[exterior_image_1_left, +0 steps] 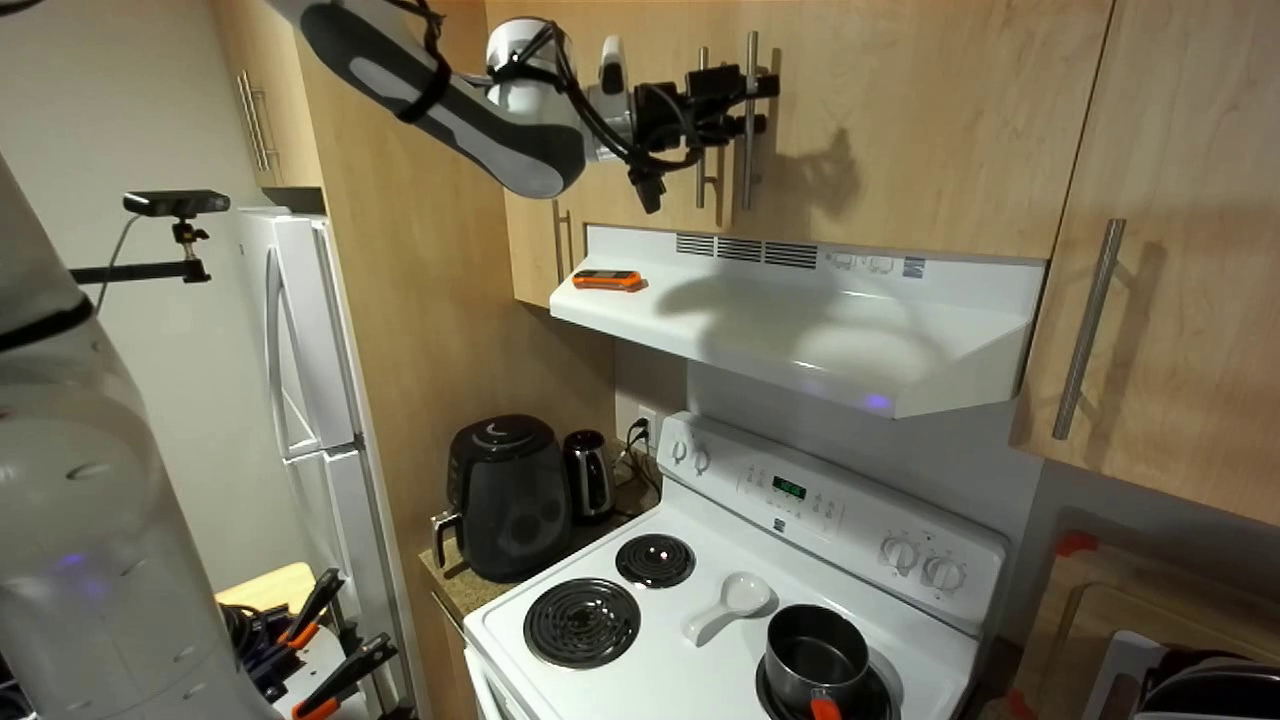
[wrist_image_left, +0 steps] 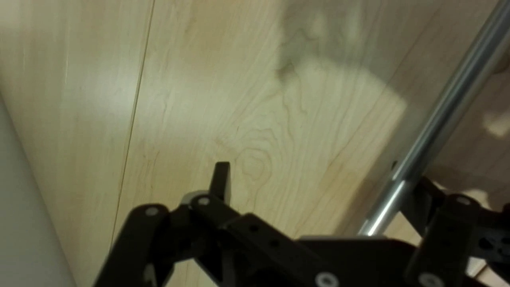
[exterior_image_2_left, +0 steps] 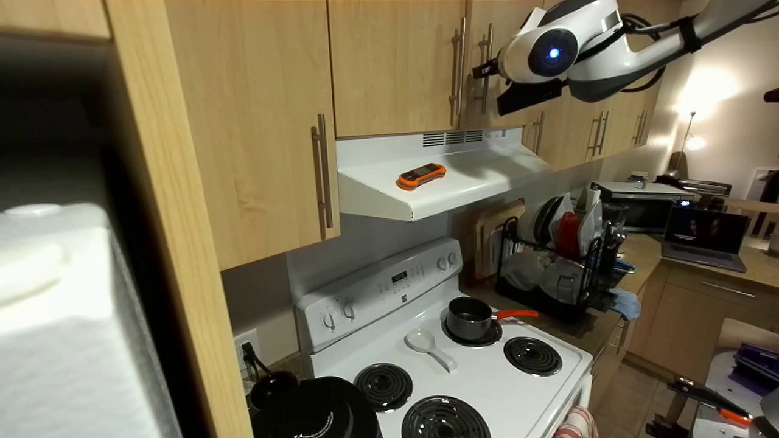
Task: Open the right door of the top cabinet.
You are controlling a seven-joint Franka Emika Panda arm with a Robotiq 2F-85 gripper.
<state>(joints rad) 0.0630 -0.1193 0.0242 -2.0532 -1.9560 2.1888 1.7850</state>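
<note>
Above the range hood (exterior_image_1_left: 940, 320), the right door (exterior_image_1_left: 930, 130) is looking closed; the gripper (wrist_image_left: 324, 180) is standing wide-jawed, gripping nothing, the bar handle (wrist_image_left: 444, 109) lying between its fingers. The step is probably calling for centring, squeezing, then arcing outward; the door's lower edge is running just over the hood, the arm (exterior_image_1_left: 470, 130) filling room before it.

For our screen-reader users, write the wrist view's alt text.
A black, two-fingered pincer stands open before a flat, light-wood cabinet door, a long, silvery metal bar handle slanting down from upper right close beside the finger at picture right; contact is unclear. A thin dark seam runs down the wood at left, and shadows darken the upper right.
</note>
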